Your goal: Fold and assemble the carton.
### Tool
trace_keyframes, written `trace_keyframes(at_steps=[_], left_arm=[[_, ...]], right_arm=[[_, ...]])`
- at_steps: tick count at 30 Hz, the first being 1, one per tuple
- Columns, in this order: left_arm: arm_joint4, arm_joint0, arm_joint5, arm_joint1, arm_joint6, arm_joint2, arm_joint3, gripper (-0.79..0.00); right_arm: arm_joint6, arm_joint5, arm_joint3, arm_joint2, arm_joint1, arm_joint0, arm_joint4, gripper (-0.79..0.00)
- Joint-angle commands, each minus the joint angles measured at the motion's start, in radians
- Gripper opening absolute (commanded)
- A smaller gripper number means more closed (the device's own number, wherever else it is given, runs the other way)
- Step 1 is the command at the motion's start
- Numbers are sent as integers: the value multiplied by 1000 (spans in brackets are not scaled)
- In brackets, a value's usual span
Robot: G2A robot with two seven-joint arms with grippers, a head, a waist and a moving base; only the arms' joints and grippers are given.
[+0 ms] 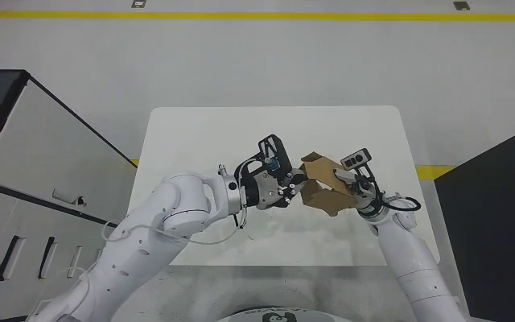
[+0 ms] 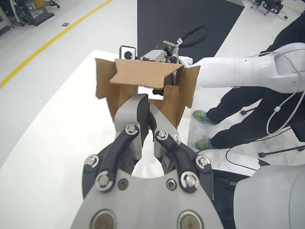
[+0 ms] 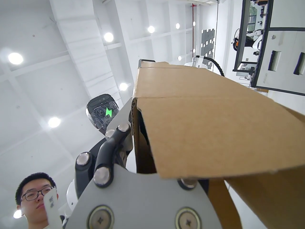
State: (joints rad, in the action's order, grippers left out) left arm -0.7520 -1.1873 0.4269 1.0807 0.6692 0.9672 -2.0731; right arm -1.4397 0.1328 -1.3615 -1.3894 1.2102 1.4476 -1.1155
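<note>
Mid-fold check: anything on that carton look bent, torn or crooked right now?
The carton looks crooked and only half formed: its side flaps splay outward at different angles, and the top flap folds across the open end. No tears show.

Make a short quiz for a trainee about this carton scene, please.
1. True or false: the carton lies flat and unfolded on the table.
2. In the top view, what is between the left gripper and the right gripper? A) the carton B) a tape roll C) scissors
3. Fill in: the ___ wrist view looks up along a carton wall toward the ceiling.
Key: 1 false, it is opened up with flaps out; 2 A; 3 right.
</note>
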Motion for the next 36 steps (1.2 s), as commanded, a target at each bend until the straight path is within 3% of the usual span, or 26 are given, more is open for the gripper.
trace_keyframes(at_steps=[1, 8, 21, 30, 36], left_arm=[[8, -5, 2, -3, -4, 22, -5, -785], [31, -26, 8, -10, -13, 68, -28, -785], [6, -32, -7, -11, 1, 68, -36, -785], [115, -28, 47, -1, -141, 57, -54, -785], [106, -13, 42, 2, -139, 54, -54, -785]], right_arm=[[3, -1, 10, -7, 0, -3, -9, -785], [24, 15, 34, -17, 4, -14, -55, -785], [60, 18, 29, -8, 12, -13, -109, -785], [-6, -59, 44, 24, 33, -19, -294, -785], [-29, -48, 55, 31, 39, -30, -312, -785]])
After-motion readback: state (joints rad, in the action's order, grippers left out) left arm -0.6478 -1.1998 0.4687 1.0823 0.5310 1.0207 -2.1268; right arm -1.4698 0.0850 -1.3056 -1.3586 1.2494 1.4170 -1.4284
